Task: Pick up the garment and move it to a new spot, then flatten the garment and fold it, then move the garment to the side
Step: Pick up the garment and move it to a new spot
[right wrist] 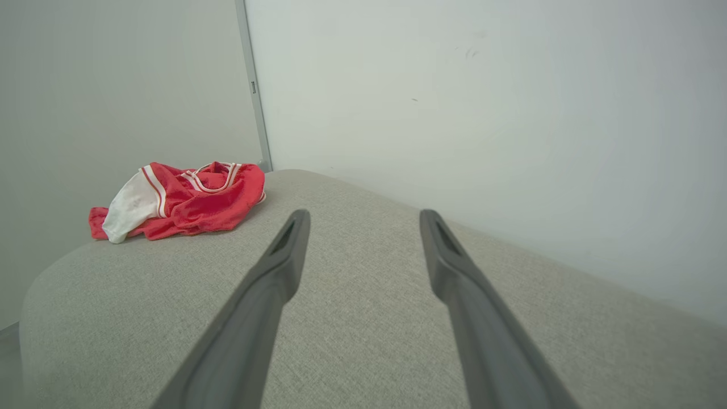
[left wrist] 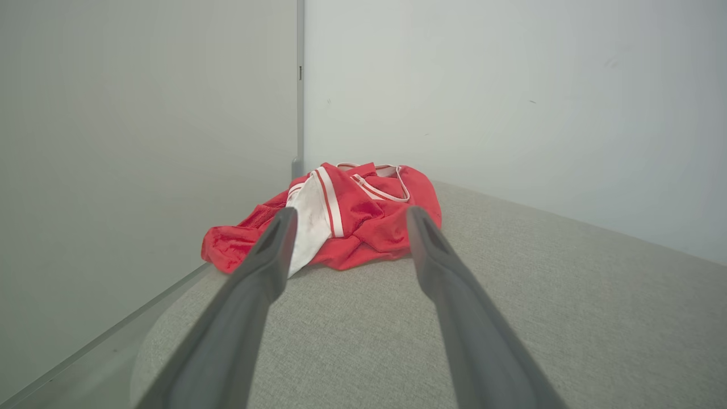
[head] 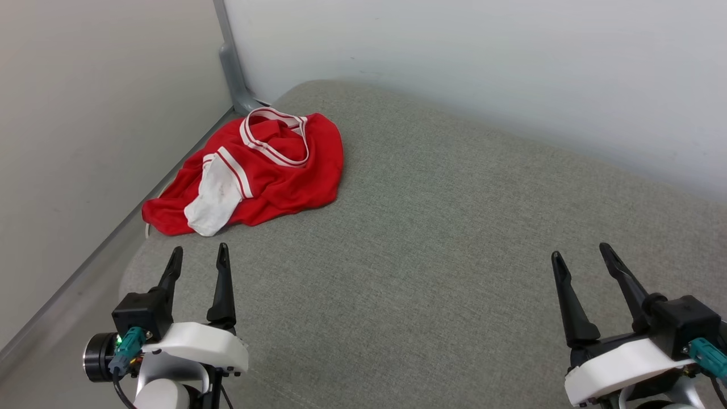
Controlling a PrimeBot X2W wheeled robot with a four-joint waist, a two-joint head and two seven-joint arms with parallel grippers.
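Red shirt (head: 272, 170) is lying crumpled at the far left corner of the grey cushion (head: 431, 238), hugging the left edge beside the side wall (head: 85, 113), with the corner post (head: 230, 62) just behind it. Striped collar (head: 272, 136) is facing up toward the back, and one white sleeve (head: 213, 199) is flopping over the near side. Left gripper (head: 200, 249) is hovering just short of the near hem, fingers spread wide and holding nothing; in its wrist view it's pointing straight at the heap. Right gripper (head: 580, 251) is sitting well off to the right over bare cushion, fingers also spread, empty. I'm reading this as the start of the pick-up, nothing grasped yet. To do it well, left should be going in low and pinching a thick bunch of the red body fabric, not the loose sleeve, which would probably leave the rest dragging. It should be lifting clear of the cushion before carrying toward the open middle, where both arms look able to work. The near left part seems to be drooping over the cushion edge, so it could be catching in the gap by the wall. Cloth looks slick, so the fingers should be closing fully before any lift. Writing: no number, brand or label is showing on the folds facing the cameras, and nothing readable on the grippers.
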